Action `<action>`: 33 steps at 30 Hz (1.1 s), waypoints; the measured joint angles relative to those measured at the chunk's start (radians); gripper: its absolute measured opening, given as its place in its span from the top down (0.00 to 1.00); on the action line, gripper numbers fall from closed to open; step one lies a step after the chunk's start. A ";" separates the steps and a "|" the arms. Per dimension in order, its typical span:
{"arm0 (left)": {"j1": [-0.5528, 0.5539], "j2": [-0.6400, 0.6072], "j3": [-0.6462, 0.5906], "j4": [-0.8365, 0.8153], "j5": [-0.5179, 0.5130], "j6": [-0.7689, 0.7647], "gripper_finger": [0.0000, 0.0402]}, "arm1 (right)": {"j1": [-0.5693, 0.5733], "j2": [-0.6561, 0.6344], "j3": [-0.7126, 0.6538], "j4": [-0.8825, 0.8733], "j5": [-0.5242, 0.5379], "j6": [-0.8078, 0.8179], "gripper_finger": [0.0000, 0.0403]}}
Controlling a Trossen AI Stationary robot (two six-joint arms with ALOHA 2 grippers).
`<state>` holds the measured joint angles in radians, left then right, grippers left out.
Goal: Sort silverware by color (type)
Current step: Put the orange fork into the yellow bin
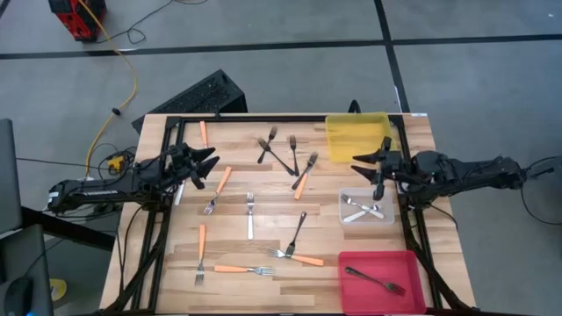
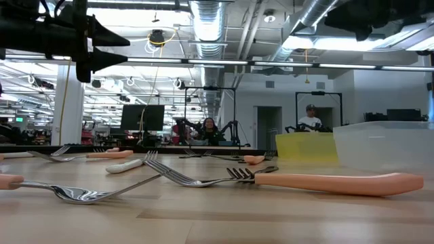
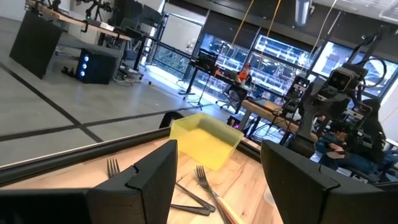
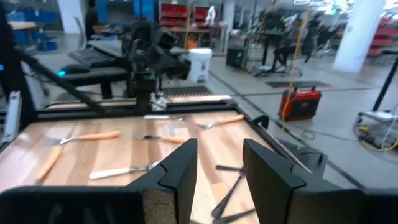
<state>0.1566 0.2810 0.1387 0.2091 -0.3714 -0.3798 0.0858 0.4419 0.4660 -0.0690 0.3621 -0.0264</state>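
Several slim forks lie flat and scattered on the wooden table (image 1: 263,241): orange-handled ones (image 1: 241,269), dark metal ones (image 1: 285,158) and a pale one (image 1: 250,215). Pale forks (image 1: 364,211) lie in the clear bin (image 1: 344,202). One dark fork (image 1: 376,281) lies in the red bin (image 1: 351,263). The yellow bin (image 1: 356,136) stands at the far right. My left gripper (image 1: 211,168) hovers open over the table's left side, its fingers (image 3: 155,177) level with nothing between them. My right gripper (image 1: 358,167) hovers open between the yellow and clear bins, also empty (image 4: 219,158).
The three bins line the table's right side. A black frame (image 1: 263,117) runs along the far edge and down both sides. A black computer case lies on the floor beyond the far edge. People sit at desks in the room behind (image 2: 207,129).
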 joint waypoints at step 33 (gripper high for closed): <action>0.000 0.000 0.000 -0.059 -0.021 -0.031 0.47 | -0.069 -0.114 -0.156 0.192 0.005 -0.022 0.62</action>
<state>0.1566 0.2813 0.1387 0.1502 -0.3923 -0.4103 0.0170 0.3279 0.3096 0.1232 0.3668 -0.0482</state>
